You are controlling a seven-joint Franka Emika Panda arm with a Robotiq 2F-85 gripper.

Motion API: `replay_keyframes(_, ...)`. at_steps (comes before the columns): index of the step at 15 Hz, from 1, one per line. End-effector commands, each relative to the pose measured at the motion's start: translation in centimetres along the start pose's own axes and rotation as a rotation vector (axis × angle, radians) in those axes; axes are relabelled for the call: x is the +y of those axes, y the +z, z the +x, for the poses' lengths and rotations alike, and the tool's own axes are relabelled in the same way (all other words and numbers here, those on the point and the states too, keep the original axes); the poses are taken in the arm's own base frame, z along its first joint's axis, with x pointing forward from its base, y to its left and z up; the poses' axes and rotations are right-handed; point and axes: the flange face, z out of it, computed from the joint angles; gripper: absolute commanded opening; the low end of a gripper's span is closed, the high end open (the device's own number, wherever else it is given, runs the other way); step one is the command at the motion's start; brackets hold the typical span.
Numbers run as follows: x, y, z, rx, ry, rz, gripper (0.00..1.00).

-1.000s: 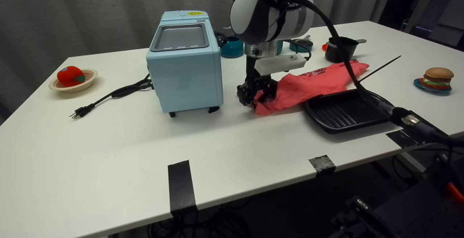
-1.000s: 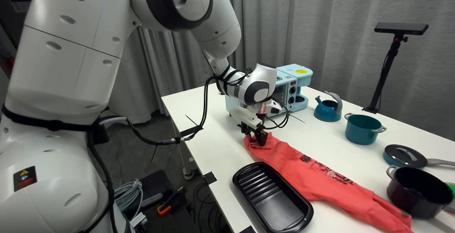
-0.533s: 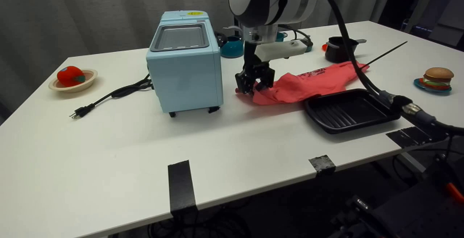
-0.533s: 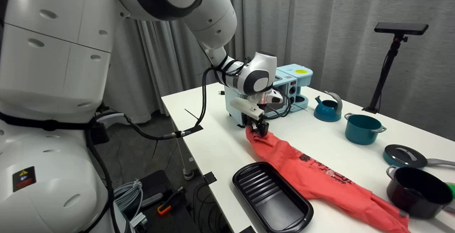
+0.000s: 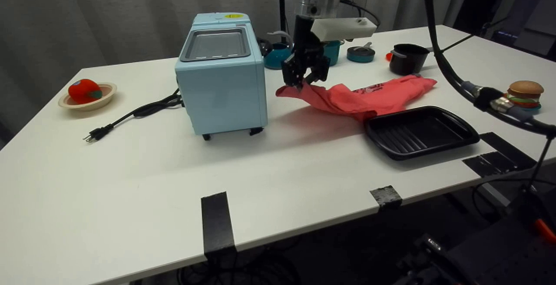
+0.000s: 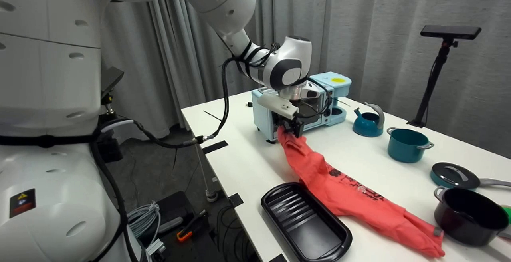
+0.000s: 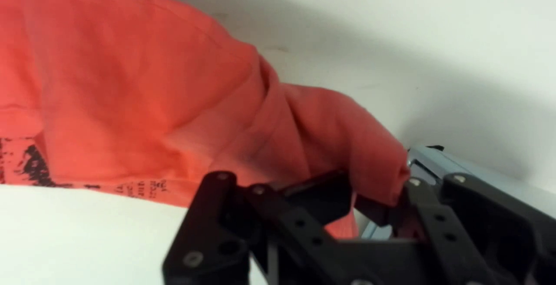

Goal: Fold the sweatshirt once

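The coral-red sweatshirt [image 5: 378, 98] lies stretched out and rumpled on the white table, beside the black grill pan [image 5: 423, 133]. In an exterior view it runs as a long strip [image 6: 351, 198] with a dark print. My gripper [image 5: 305, 84] is shut on one end of it and holds that end above the table. The held end also hangs from the gripper [image 6: 290, 129] in an exterior view. In the wrist view the cloth [image 7: 143, 89] is pinched between the two fingertips [image 7: 354, 199]. The rest of the sweatshirt still lies on the table.
A light blue oven [image 5: 221, 94] stands close beside the gripper. A teal kettle [image 6: 367, 125], a teal pot [image 6: 407, 146], a lidded pan [image 6: 455, 175] and a dark pot [image 6: 471, 216] stand along the far side of the sweatshirt. A toy burger [image 5: 524, 94] and a bowl [image 5: 89, 104] lie farther off.
My gripper has risen from the table with the sweatshirt's end in it. That end has lifted off the table, and the far end has slid slightly toward the gripper.
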Motion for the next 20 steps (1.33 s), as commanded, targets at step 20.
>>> replay_keyframes(20,21.4,-9.9,-3.8,0.175,0.376,-0.049,0.00)
